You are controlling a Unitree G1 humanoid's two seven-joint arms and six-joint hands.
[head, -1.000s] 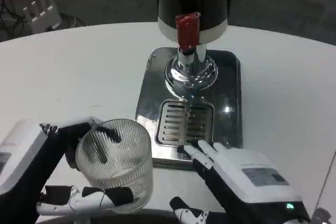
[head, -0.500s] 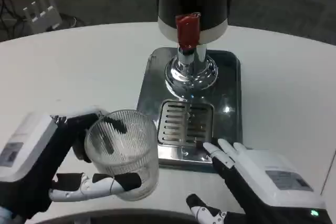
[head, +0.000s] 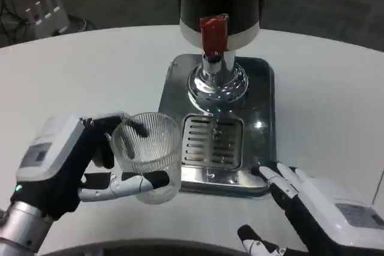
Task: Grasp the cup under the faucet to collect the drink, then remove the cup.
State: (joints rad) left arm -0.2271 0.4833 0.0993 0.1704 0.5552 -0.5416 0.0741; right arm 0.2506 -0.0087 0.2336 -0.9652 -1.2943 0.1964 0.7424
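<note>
White table [head: 90, 70] under a steel dispenser base [head: 264, 97], perhaps a white rack [head: 47, 11] beyond.

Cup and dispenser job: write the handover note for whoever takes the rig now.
Left hand holds the ribbed glass cup, left of the drip grille.
Right hand holds nothing, fingers apart, by the tray's front right corner.
Done: cup grasped.
Left: set the cup under the faucet with the red lever, collect the drink, remove the cup.

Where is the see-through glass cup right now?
In the head view, the clear ribbed glass cup sits on the left, held by the left hand, just beside the silver drip tray's slotted grate, not yet under the faucet.
</note>
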